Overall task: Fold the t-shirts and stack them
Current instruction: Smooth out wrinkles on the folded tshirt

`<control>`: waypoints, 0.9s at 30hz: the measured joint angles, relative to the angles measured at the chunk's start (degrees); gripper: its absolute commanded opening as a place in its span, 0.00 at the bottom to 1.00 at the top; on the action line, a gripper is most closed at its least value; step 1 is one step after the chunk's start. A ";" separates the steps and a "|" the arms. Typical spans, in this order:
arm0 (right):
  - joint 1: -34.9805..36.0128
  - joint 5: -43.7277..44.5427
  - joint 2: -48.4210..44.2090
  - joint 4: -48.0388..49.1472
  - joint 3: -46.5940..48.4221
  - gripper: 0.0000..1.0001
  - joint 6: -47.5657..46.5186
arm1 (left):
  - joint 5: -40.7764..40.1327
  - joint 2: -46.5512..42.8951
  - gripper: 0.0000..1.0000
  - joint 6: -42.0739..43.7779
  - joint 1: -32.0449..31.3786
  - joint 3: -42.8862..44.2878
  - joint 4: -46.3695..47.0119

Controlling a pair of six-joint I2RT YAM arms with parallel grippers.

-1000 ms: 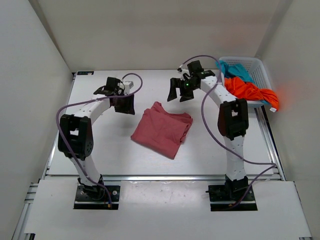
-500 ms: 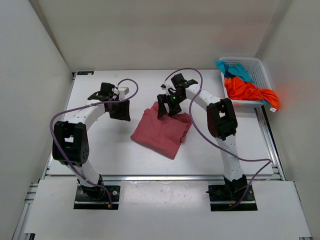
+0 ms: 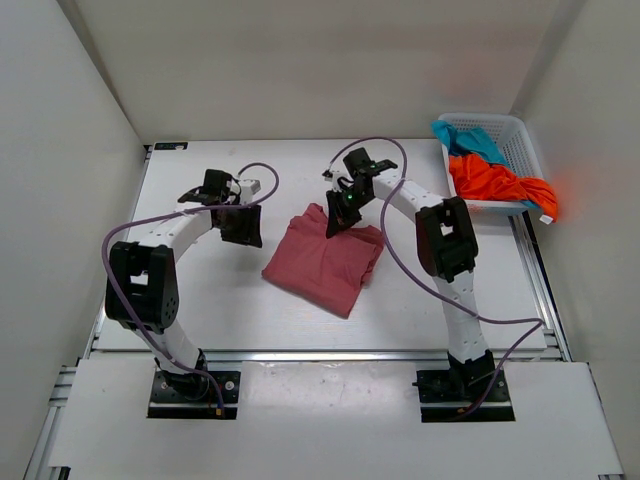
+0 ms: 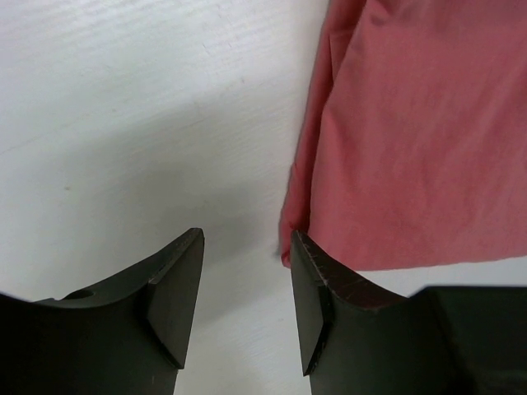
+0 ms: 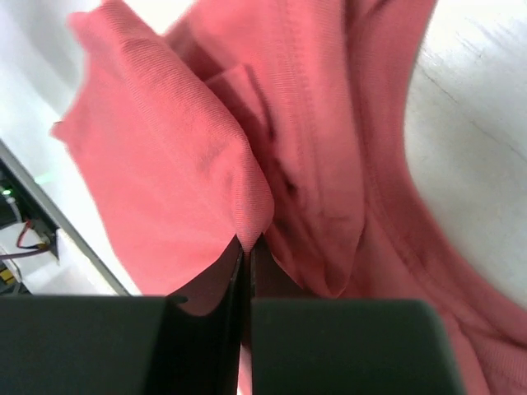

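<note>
The pink t-shirt [image 3: 325, 262] lies partly folded at the middle of the table [image 3: 230, 300], with layered folds bunched along its far edge. The right gripper [image 5: 245, 247] is clenched on a raised fold of that far edge. The left gripper [image 4: 245, 247] hovers at the shirt's left side, jaws parted over bare table, grasping nothing. The 2 other shirts, the orange t-shirt [image 3: 495, 182] and the teal t-shirt [image 3: 470, 140], sit heaped in the basket [image 3: 525, 140] at the far right corner.
</note>
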 measured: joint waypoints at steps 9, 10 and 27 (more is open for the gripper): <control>-0.85 -3.28 -8.48 0.96 -1.92 0.00 -0.07 | 1.79 0.00 0.56 0.00 -4.35 -5.64 0.48; -1.07 -3.72 -9.14 1.07 -2.27 0.00 -0.04 | 1.99 0.00 0.56 0.00 -4.44 -5.73 0.48; -10.49 -7.52 -8.00 4.98 -4.24 0.06 3.48 | 2.36 -0.02 0.56 0.22 -5.01 -6.27 1.03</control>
